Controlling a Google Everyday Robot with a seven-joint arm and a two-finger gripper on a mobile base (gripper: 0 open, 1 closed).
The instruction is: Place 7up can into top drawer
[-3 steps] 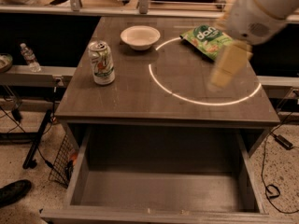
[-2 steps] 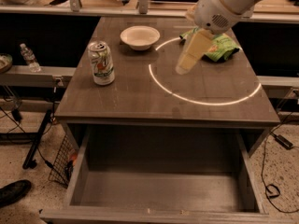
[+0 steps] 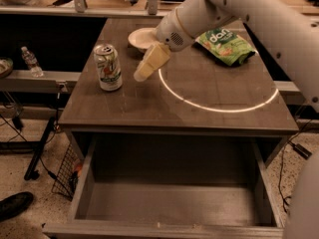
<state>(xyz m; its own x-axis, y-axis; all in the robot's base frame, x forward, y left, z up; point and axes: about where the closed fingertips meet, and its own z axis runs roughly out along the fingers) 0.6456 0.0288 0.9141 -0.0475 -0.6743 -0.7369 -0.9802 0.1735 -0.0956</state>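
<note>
Just beside the 7up can (image 3: 108, 67) we see the gripper (image 3: 142, 73), empty, whether open or closed unreadable; below it, the top drawer (image 3: 82, 193) is cropped.

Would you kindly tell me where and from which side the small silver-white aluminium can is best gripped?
Grip the silver-white 7up can around its mid-body, coming from the side facing the gripper, which hovers just beside it. It stands upright on the grey table, so its straight round sides should suit a level sideways pinch.
</note>
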